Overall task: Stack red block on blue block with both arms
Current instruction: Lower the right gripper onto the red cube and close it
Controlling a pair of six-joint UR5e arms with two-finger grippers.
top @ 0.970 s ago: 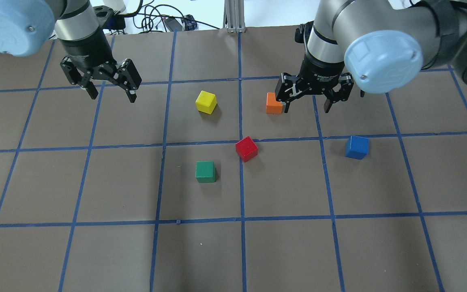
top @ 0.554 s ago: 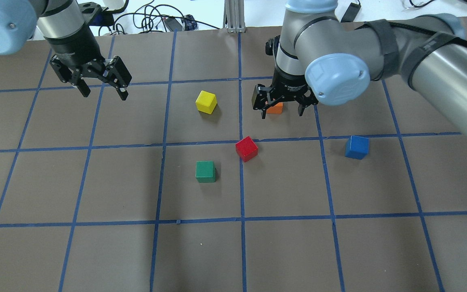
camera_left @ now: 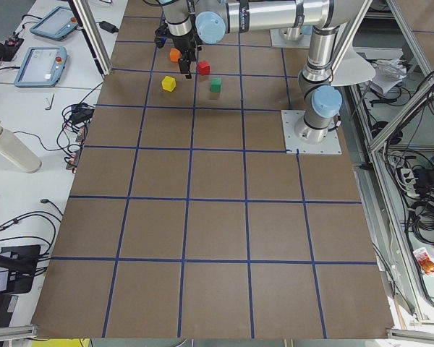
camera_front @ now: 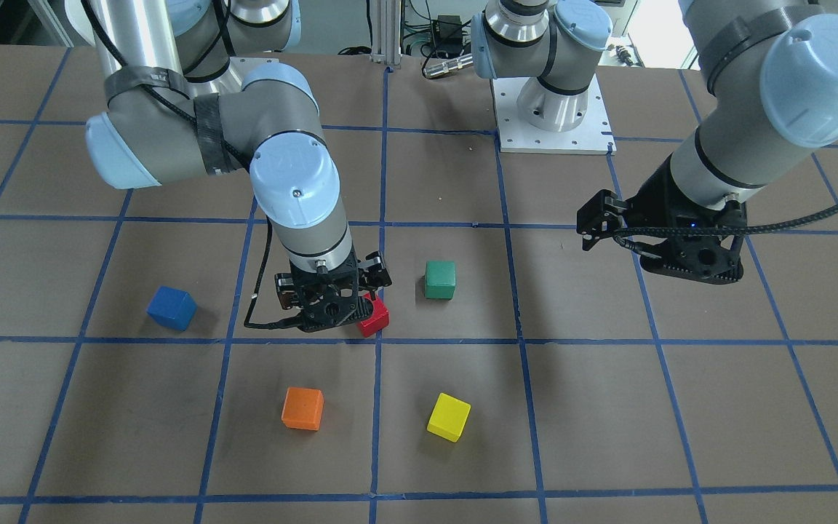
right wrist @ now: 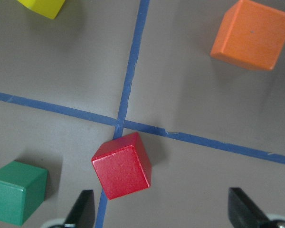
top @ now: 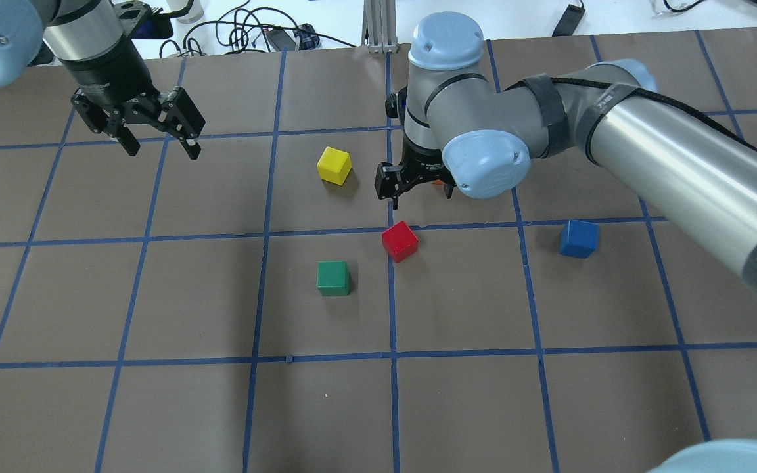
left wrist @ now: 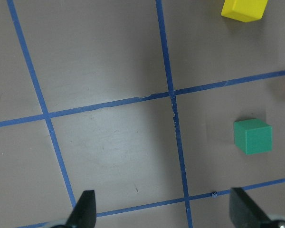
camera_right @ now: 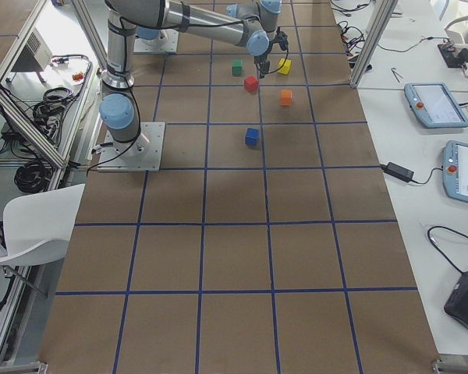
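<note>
The red block [top: 399, 241] sits on a blue tape crossing near the table's middle. It also shows in the right wrist view [right wrist: 122, 165]. The blue block [top: 578, 238] sits to its right, apart from it, and also shows in the front view [camera_front: 171, 308]. My right gripper [top: 414, 190] is open and empty, hovering just beyond the red block. In the right wrist view the block lies ahead of the gripper's [right wrist: 164, 211] left finger. My left gripper [top: 161, 148] is open and empty, above the table at the far left.
A yellow block [top: 334, 165] lies left of the right gripper. A green block [top: 333, 278] lies left of and nearer than the red one. An orange block [camera_front: 302, 408] sits under the right wrist, mostly hidden in the overhead view. Cables lie past the far edge.
The right arm has swung left, from beside the orange block to just beyond the red block. The left gripper has drifted left and farther away. Both stayed open.
</note>
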